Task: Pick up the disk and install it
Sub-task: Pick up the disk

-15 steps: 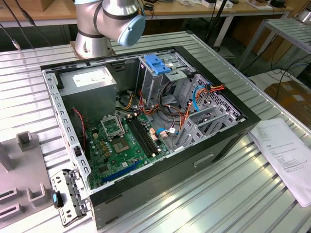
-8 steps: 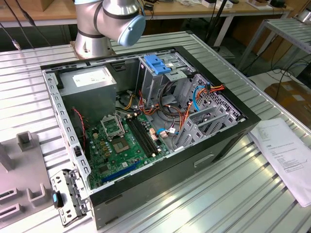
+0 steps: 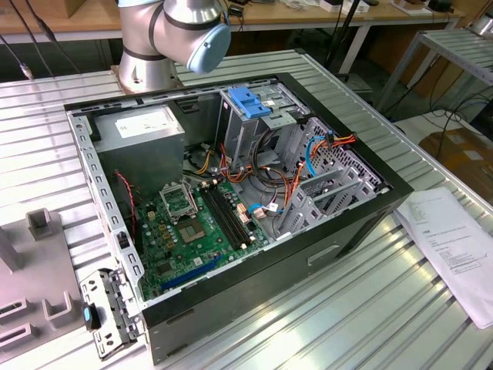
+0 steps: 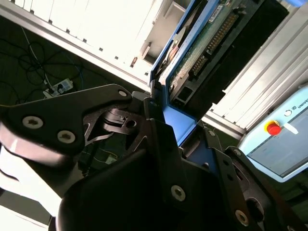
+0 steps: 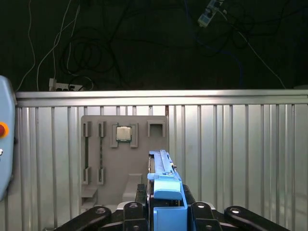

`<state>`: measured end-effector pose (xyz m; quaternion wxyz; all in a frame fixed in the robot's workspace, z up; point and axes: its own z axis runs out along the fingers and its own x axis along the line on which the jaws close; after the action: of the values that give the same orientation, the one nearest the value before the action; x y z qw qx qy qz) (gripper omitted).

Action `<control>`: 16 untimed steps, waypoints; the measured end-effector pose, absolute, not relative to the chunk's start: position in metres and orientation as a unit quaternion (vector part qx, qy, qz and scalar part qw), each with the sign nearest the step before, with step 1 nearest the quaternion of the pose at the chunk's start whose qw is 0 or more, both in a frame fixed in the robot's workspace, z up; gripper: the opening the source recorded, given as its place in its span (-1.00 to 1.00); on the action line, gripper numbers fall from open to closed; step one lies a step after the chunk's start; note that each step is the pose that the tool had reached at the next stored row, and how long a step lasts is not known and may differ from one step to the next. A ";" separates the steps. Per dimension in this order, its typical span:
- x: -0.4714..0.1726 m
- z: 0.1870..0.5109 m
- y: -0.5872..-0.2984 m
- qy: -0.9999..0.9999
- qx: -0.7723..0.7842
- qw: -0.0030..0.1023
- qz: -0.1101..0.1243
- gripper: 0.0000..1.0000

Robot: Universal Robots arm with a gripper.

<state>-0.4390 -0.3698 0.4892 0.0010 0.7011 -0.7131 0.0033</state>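
My gripper (image 5: 166, 204) is shut on the disk (image 5: 162, 168), which I see edge-on in the first wrist view with its bright blue carrier rail (image 5: 167, 190) between the black fingers (image 5: 137, 211). In the second wrist view the disk (image 4: 211, 38) shows its green circuit board and connector pins, and the gripper (image 4: 166, 118) clamps the blue rail at its end. The disk hangs in the air over the ribbed metal table (image 5: 231, 159), apart from the grey holder plate (image 5: 108, 168). In the exterior view the open computer case (image 3: 362, 208) lies on its side, with a grey drive cage (image 3: 258, 127) topped by a blue handle (image 3: 248, 100).
The arm's base (image 3: 173, 35) stands behind the case. The grey holder plate carries a processor chip (image 5: 124, 134). A pendant with a red button (image 4: 273, 128) sits at the table's edge. A paper sheet (image 3: 454, 247) lies at the exterior view's right. A loose bracket (image 3: 108, 312) rests by the case.
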 end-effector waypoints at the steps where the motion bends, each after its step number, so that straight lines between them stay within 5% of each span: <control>1: -0.438 0.489 -0.370 -0.713 0.701 0.001 0.003 -0.25; 16: -0.418 0.489 -0.370 -0.713 0.701 0.001 0.003 -0.25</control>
<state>-0.4179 -0.3698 0.4892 0.0010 0.7011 -0.7131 0.0033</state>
